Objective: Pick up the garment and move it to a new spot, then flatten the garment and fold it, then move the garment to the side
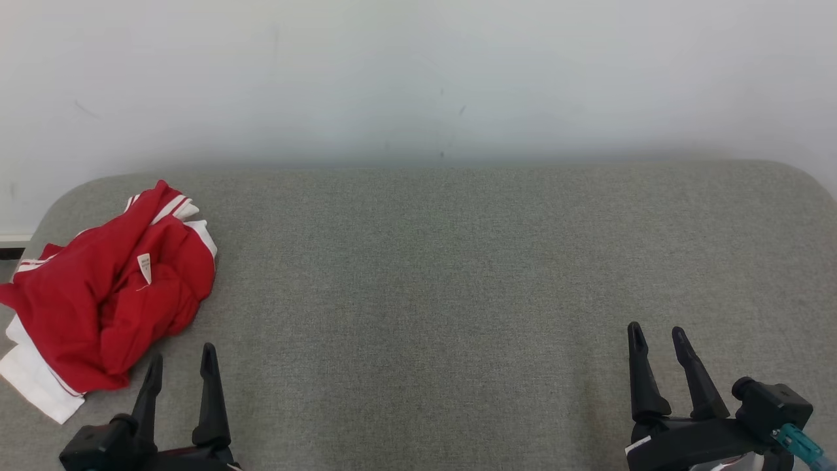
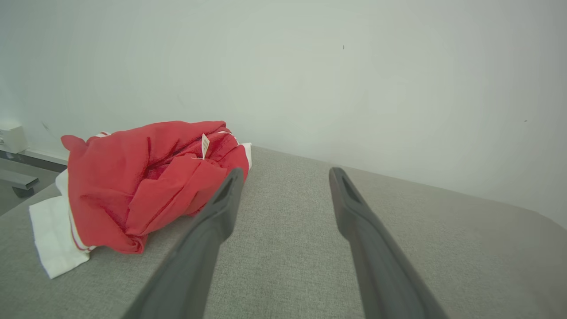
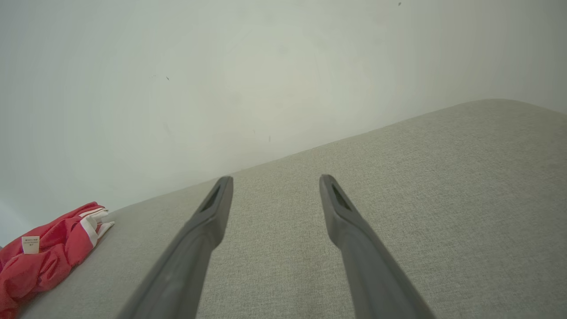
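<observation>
As the left tool (image 1: 182,353) gapes, the garment (image 1: 98,294) lies crumpled.

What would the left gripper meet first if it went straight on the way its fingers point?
Probably the garment: the left gripper points at its right edge, so one finger would brush it; the other heads over bare table. Depth is unclear.
</observation>
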